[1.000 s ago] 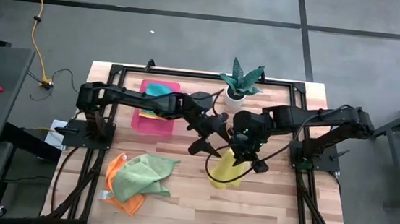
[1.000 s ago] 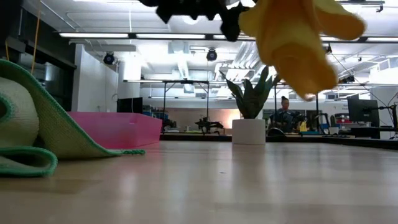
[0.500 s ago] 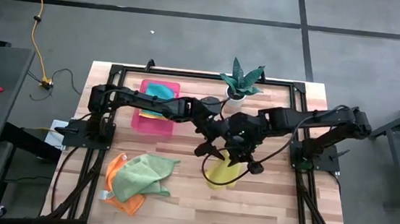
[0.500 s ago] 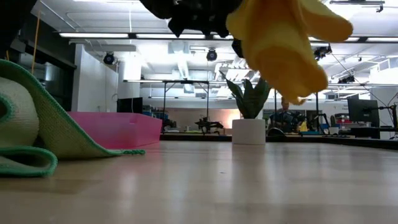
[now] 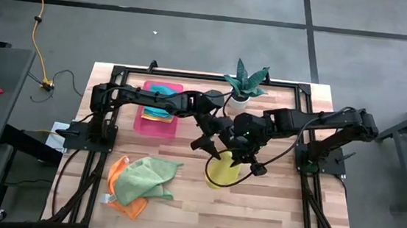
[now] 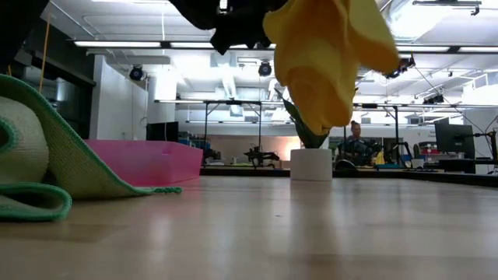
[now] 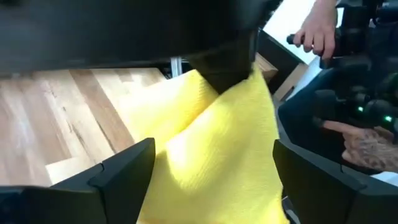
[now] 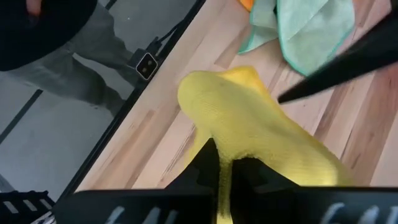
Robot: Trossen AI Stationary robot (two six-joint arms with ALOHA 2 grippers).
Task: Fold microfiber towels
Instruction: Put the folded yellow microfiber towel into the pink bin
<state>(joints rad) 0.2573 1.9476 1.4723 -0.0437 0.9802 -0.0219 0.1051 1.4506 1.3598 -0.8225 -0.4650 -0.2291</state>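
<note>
A yellow towel [image 5: 221, 171] hangs over the table's middle, with my right gripper [image 8: 225, 165] shut on it. My left gripper [image 7: 214, 149] reaches in level from the left and stands open. One finger [image 7: 124, 171] is on each side of the hanging cloth; I cannot tell whether they touch it. A light green towel [image 5: 144, 179] lies crumpled on an orange towel [image 5: 123, 204] at the near left. A teal towel [image 5: 162, 93] lies in the pink tray [image 5: 140, 123]. My right gripper pinches a bunched upper part of the yellow towel [image 8: 231, 149] between its two fingers, which slant down from the right. The cloth falls slack below the fingers, and its lower end [image 6: 319, 117] hangs clear of the table.
A potted plant [image 5: 245, 82] in a white pot stands at the far edge, behind the two grippers. The pink tray sits at the far left. Bare wood [image 5: 268, 216] lies under and to the near right of the hanging towel.
My left gripper has sunk and rolled, and has come in around the hanging yellow towel with its fingers still open. The towel, still held by my right gripper, has swung toward the table's left. My right gripper has stayed where it was.
</note>
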